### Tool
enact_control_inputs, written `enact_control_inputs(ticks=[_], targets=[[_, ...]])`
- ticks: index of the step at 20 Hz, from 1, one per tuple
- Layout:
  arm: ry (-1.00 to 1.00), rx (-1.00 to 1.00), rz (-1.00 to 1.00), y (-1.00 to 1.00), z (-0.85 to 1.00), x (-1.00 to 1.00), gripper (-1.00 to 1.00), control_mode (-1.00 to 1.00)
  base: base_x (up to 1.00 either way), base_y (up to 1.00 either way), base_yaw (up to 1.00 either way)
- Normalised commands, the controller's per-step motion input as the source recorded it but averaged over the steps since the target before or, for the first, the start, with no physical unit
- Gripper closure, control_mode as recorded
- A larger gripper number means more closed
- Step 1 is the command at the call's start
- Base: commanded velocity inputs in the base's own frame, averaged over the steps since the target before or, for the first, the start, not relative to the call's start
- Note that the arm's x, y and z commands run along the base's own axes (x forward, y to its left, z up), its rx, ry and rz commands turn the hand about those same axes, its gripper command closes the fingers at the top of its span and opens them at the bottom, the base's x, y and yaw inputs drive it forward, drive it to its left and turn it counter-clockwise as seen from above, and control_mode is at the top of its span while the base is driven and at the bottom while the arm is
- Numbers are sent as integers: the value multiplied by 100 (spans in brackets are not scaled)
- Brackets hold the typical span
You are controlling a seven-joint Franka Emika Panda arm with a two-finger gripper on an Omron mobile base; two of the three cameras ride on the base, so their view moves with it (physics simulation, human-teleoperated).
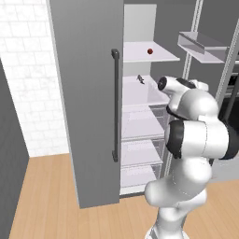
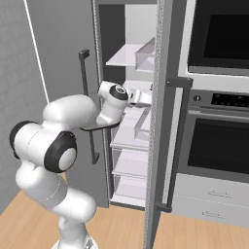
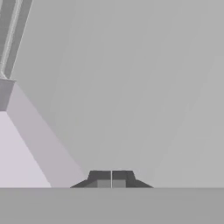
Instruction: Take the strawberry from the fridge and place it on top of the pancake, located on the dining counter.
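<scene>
Arm was reaching into the open fridge [image 1: 84, 93], jaws closed on nothing.
We saw the gripper [image 3: 112, 179] with both tips pressed together, facing a plain grey inner wall. The strawberry [image 1: 150, 51] sat on the upper white shelf [image 1: 161, 56], well above and apart from the hand; the arm's wrist was level with the shelf below.

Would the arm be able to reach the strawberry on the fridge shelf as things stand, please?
Probably yes. The fridge door stands open and the strawberry sits alone on an upper shelf, nothing before it. The gripper is inside, one shelf lower, its jaws shut, so it must rise and open first.
</scene>
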Motion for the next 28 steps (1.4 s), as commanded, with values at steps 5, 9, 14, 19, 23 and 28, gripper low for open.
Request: enact_control_inputs(ticks=[5, 9, 14, 19, 23, 28], targets=[[3, 0, 0, -71, 0, 41, 100, -100, 0, 0, 0], [1, 0, 0, -74, 0, 26, 100, -100, 0, 0, 0], [0, 2, 0, -3, 7, -25, 100, -100, 0, 0, 0], [0, 16, 3, 75, 37, -64, 100, -100, 0, 0, 0], [0, 18, 16, 93, 41, -50, 100, -100, 0, 0, 0], [0, 23, 33, 95, 22, -65, 100, -100, 0, 0, 0]])
